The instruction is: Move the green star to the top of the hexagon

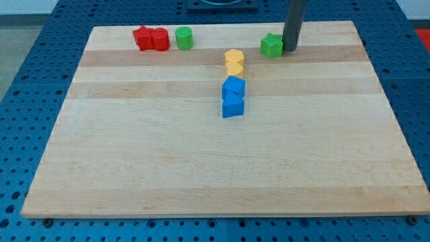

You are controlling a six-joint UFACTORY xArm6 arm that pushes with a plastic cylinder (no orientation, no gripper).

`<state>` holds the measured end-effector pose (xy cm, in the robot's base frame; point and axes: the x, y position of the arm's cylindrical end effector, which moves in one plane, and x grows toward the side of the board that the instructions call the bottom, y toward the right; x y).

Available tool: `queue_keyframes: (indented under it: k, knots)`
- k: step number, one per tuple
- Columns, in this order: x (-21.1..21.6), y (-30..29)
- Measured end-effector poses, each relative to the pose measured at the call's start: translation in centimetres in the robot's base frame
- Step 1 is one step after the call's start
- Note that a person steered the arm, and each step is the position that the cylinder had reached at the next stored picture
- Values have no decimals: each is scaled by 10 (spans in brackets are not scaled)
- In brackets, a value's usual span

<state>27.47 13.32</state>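
bright, even light; soft shadows; sharp

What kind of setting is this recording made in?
Most likely a robotics lab bench: a wooden board lies on a blue perforated table, small coloured blocks such as the green star are scattered on it, and my tip stands beside that star.

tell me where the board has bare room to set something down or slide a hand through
The wooden board is bare across its whole lower half, below the two blue blocks. The left side below the red blocks and green cylinder is free too. Crowding sits along the top: the yellow blocks, and the green star with my tip right beside it.
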Motion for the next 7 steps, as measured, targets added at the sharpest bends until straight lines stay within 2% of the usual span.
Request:
queue_keyframes:
  k: [4,7]
  knots:
    - [16,-10]
    - [11,-48]
